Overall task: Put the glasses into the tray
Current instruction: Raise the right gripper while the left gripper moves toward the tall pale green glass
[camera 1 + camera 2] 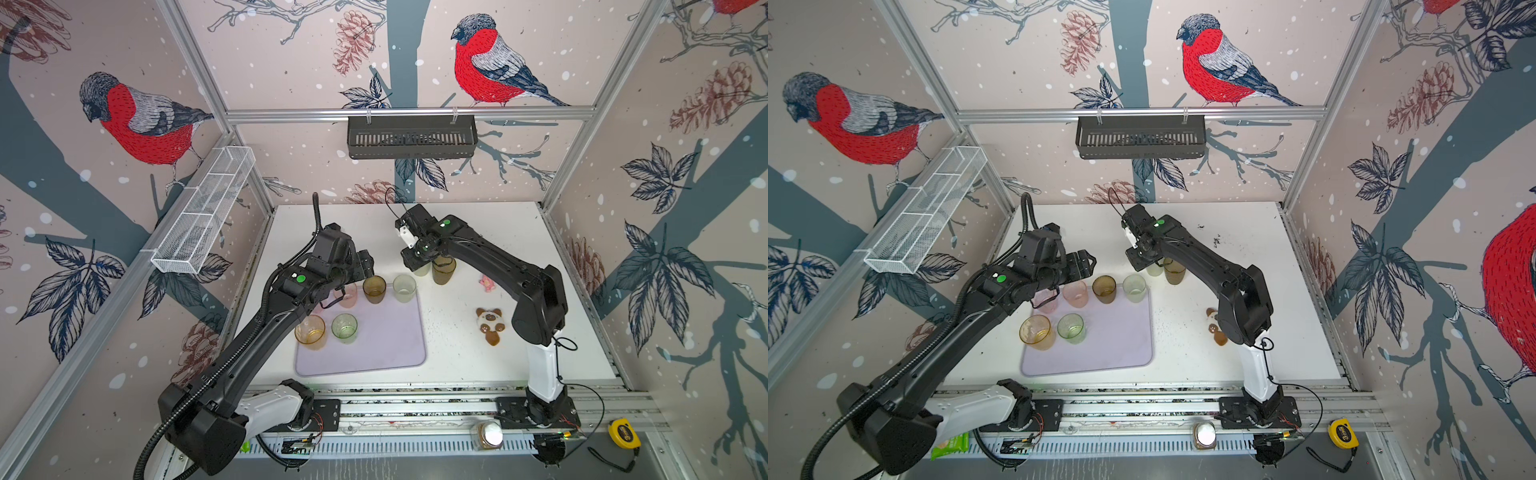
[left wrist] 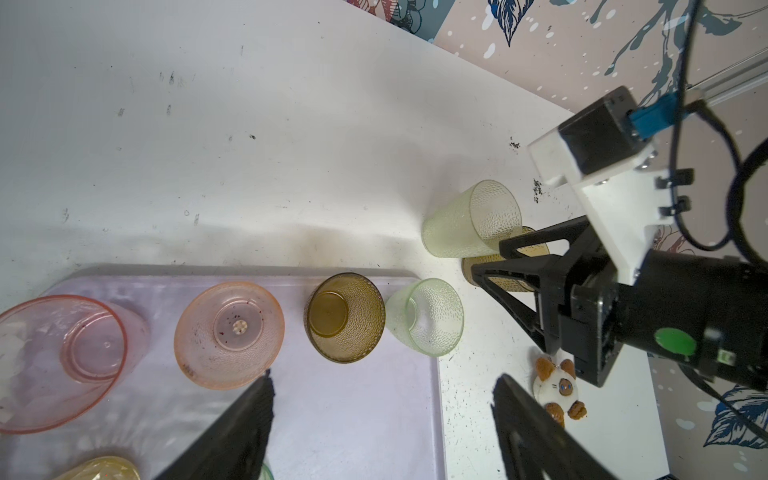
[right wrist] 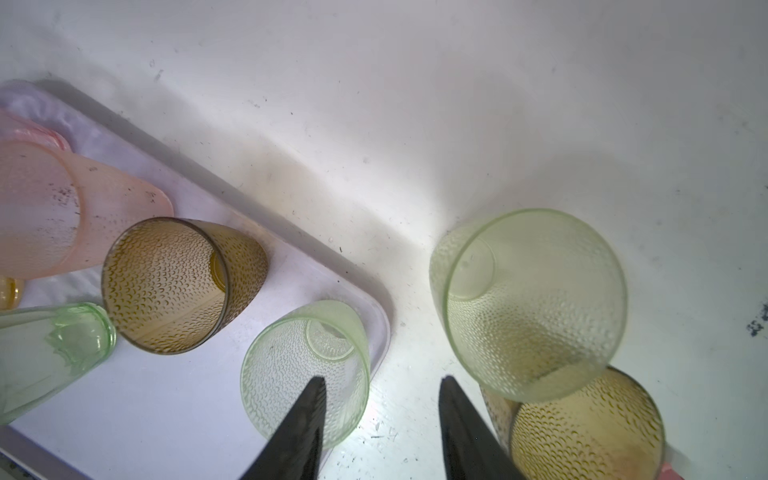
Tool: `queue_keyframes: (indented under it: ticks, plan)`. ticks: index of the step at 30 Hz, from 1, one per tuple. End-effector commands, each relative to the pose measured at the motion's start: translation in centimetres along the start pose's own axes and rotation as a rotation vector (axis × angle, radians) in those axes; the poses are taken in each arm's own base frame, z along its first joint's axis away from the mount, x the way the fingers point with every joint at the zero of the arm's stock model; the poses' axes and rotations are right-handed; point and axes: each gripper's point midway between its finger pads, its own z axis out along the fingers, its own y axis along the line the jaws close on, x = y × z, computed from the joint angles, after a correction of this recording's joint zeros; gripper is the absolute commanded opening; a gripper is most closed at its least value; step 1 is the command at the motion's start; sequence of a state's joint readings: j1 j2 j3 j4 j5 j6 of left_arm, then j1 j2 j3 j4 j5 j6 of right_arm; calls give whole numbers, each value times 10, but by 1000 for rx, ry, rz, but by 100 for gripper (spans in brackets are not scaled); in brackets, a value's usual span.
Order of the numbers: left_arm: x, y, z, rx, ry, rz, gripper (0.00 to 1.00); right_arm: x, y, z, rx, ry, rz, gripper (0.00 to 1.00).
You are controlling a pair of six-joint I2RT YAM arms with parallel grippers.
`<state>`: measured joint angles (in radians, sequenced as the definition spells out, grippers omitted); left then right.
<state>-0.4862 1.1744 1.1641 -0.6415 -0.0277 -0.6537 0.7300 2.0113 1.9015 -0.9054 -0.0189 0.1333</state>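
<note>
Six glasses stand upright on the tray (image 1: 386, 345), packed in two rows below the left end effector (image 2: 382, 376). I judge this is done so that the bare part of the tray is left free for the rest. The corner glass (image 3: 305, 374), pale green, sits just inside the tray's rounded corner, directly under one finger (image 3: 299, 424) of the right end effector (image 3: 381, 384).

On the other side of this end effector, two glasses are not yet in the tray. A loose pale green glass (image 3: 528, 303) and a loose brown glass (image 3: 586, 428) stand on the white surface (image 3: 415, 124), close together and maybe touching.

The right end effector hovers over the gap between the corner glass and these two. Its jaws are moderately apart with nothing between them, so it holds nothing. Whether the finger touches the corner glass, I cannot tell.

The left end effector hangs above a pink glass (image 2: 229, 332) and a tray brown glass (image 2: 344, 318). Its jaws are wide apart and empty. A plush toy (image 1: 490, 324) lies on the surface, well apart from the right end effector.
</note>
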Motion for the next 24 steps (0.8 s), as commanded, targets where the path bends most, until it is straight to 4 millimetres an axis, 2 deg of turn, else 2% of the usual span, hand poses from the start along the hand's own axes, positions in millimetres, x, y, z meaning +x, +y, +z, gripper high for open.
queue_keyframes:
  ticks: [1,8,15,24]
  plan:
    - [-2,-4,2,9,13,27,83,-7,-2,-16,-13,-41,34,51]
    - [-6,-23,17,40,68,55,83,-6,-23,-41,-8,-97,101,63]
    - [10,-33,44,-8,203,107,81,9,-49,-60,13,-127,161,73]
    - [18,-63,75,0,264,161,78,34,-78,-79,37,-166,224,84]
